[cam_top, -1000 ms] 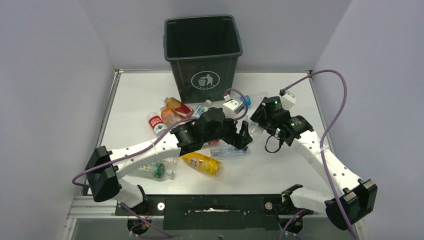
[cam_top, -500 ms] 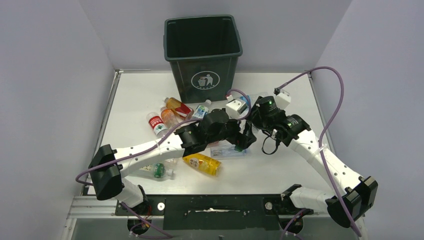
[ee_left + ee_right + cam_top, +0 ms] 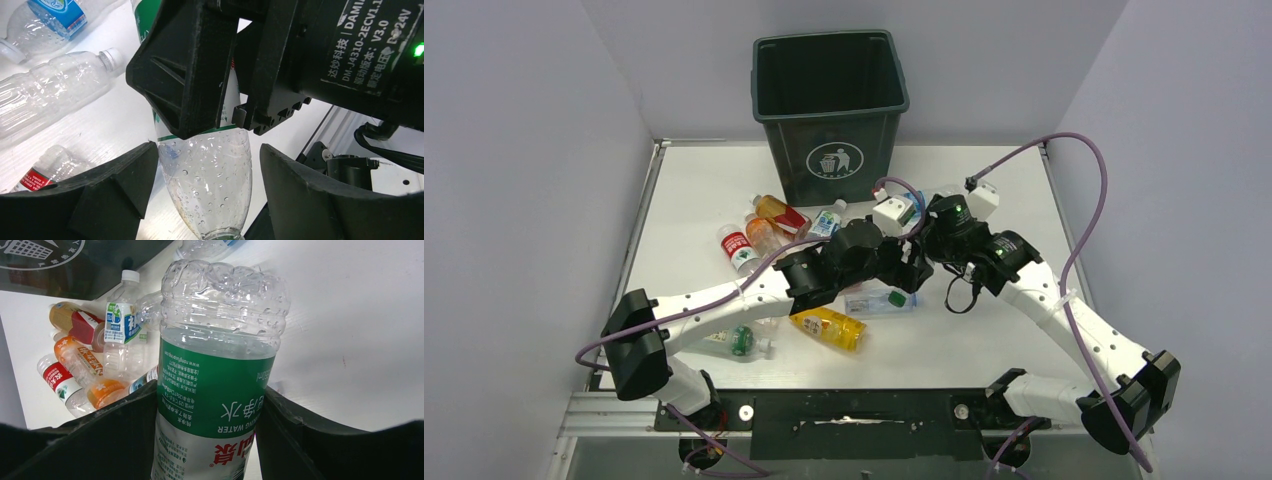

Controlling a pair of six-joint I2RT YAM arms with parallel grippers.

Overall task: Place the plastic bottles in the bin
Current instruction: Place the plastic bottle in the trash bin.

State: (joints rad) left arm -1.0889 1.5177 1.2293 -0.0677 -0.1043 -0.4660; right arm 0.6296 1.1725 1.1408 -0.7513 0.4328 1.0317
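My right gripper [image 3: 210, 390] is shut on a clear bottle with a green label [image 3: 215, 375] and holds it off the table. My left gripper [image 3: 207, 150] is open, its jaws on either side of the same bottle's [image 3: 210, 180] tapered neck end. The left finger [image 3: 125, 175] is close against it and the right finger [image 3: 300, 190] stands apart. In the top view the two grippers meet at mid-table, left [image 3: 912, 268] and right [image 3: 930, 250], in front of the dark green bin [image 3: 829, 100]. The held bottle is mostly hidden there.
Loose bottles lie on the table: an orange one [image 3: 827, 327], a clear one [image 3: 874, 303], a green-labelled one [image 3: 732, 340], a red-labelled one [image 3: 737, 247] and a cluster [image 3: 774, 215] near the bin's front. Grey walls close in both sides.
My right arm has carried the green-labelled bottle to the left, up to my left gripper. The left gripper has shifted slightly and now straddles the bottle's neck end.
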